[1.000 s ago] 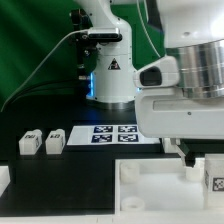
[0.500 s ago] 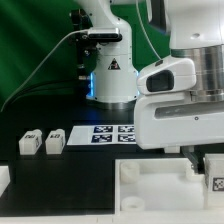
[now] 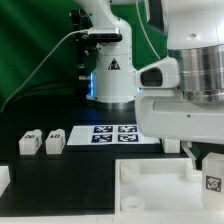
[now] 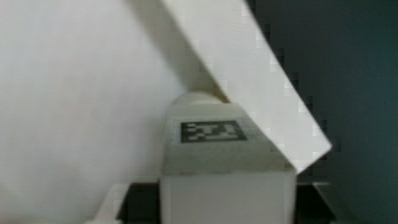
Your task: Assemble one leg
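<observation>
**Leg at tray's right corner, gripper on/over it**

Ext. view, L to R: two small white legs [image 3: 40,141] lie side by side on the black table [image 3: 60,170] at the ext. view's left, a small gap between them, tags facing up. Well apart from the tray. Just right of them, the marker board [image 3: 110,134] lies flat, four tags showing, in front of the arm's base [image 3: 112,75].

Lower centre to right: the big white tray [image 3: 150,190] w/ raised rim, near edge of frame. Bare black table between the legs and the tray's left edge; that's the open room. A white block at the bottom-left corner is cut off by the frame, can't ID.

Far right: the leg [image 3: 212,175] stands upright at the tray's right corner, tag facing camera. Gripper [image 3: 200,156] hangs right above it, arm's white body filling the upper right. Fingers mostly hidden behind leg and housing, but the jaws are part-closed and most likely grip it.

Wrist view: the leg [image 4: 214,135] close-up w/ tag, white tray surface [image 4: 71,90] behind, a tray edge running diagonally. Dark table strip along one side.
</observation>
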Robot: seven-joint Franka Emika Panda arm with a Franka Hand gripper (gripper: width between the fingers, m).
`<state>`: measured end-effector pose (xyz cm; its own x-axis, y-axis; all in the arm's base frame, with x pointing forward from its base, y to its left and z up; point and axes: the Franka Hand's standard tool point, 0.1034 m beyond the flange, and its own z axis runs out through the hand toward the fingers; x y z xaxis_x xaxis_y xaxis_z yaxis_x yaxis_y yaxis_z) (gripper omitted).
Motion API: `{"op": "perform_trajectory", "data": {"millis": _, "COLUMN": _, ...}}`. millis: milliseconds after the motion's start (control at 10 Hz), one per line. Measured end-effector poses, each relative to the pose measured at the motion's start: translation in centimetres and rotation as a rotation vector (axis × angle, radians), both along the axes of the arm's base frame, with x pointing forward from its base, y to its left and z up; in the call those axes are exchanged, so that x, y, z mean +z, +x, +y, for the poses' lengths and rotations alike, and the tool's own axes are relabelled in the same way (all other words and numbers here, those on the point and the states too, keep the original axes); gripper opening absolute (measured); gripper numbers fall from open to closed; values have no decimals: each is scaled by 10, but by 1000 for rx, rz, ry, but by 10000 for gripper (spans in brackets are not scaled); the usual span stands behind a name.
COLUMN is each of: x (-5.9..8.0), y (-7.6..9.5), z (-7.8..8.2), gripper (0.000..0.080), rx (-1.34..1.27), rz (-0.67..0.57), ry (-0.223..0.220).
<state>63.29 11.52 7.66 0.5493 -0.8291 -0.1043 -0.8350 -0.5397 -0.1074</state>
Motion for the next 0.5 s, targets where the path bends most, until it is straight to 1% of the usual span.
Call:
{"op": "perform_trajectory", "data": {"millis": 200, "x": -2, "y": -1, "z": 4, "gripper": 300, "rx": -369, "rz": 55, "ry": 58}}
{"op": "perform_trajectory", "data": {"millis": 300, "x": 0, "y": -1, "z": 6, "gripper": 300, "rx": -472, "rz": 80, "ry": 74}}
{"op": "perform_trajectory", "data": {"millis": 500, "x": -1, "y": -1, "z": 6, "gripper": 299, "rx": -527, "rz": 95, "ry": 76}}
